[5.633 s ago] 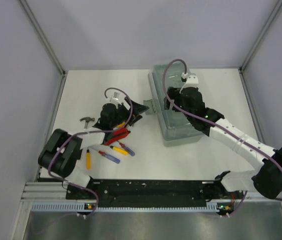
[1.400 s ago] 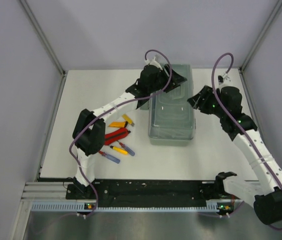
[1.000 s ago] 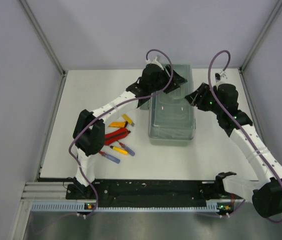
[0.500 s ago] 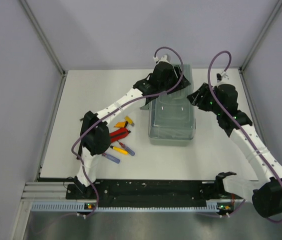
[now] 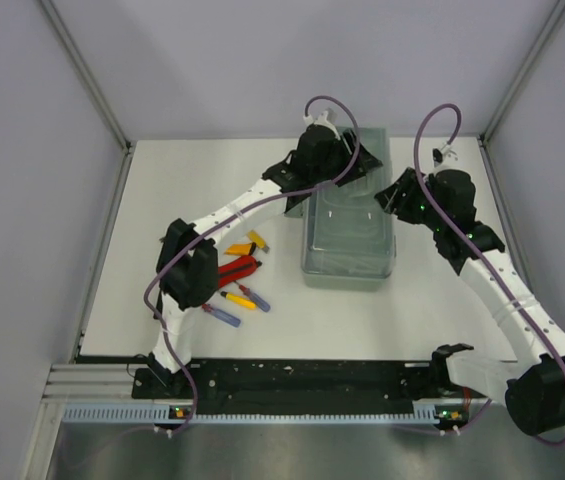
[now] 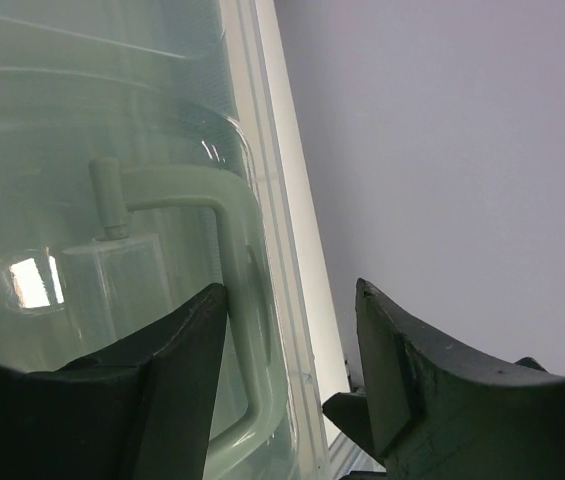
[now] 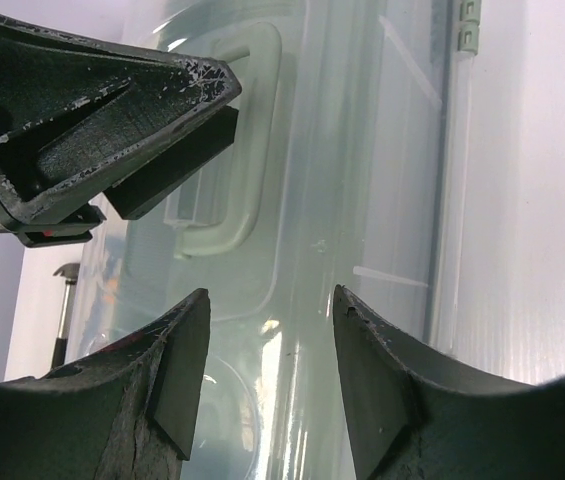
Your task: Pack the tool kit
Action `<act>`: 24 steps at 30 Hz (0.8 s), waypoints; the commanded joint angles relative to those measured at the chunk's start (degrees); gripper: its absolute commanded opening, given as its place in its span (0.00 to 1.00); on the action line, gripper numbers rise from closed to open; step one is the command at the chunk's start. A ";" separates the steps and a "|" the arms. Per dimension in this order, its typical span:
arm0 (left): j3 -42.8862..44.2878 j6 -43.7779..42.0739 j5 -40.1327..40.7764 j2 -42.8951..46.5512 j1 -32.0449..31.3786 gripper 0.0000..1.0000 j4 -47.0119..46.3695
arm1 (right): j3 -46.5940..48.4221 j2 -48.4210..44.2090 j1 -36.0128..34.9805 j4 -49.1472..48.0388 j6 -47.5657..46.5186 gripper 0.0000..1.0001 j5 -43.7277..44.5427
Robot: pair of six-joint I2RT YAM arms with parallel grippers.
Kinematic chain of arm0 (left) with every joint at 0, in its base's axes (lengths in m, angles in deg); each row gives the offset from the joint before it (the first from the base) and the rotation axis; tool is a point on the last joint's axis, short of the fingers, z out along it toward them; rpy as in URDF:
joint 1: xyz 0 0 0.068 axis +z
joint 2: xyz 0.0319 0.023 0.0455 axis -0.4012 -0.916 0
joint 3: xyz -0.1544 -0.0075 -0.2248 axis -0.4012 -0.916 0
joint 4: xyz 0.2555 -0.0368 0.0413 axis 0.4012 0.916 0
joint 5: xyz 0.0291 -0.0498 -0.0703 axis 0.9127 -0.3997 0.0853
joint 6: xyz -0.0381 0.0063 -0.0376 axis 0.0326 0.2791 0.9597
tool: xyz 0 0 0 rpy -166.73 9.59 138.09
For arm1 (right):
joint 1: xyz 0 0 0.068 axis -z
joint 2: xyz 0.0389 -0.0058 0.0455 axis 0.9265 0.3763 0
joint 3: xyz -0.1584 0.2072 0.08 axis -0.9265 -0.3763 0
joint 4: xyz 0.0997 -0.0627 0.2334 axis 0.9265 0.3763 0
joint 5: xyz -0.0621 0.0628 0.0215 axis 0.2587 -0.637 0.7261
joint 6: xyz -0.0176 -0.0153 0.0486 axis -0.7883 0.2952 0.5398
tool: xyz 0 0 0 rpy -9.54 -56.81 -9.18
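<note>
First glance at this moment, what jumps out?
Both arms meet over the far end of the closed toolbox: the left gripper and right gripper hang open above its translucent lid. Left of the box, red-handled pliers and small screwdrivers lie loose on the table.

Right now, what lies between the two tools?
The translucent toolbox lid and its handle: the right wrist view shows them stretching from the right tool to the left tool.
</note>
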 commanded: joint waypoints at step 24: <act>-6.40 3.21 -4.88 1.80 0.29 0.54 -5.84 | 2.98 8.99 -0.46 -8.70 2.54 0.39 -5.95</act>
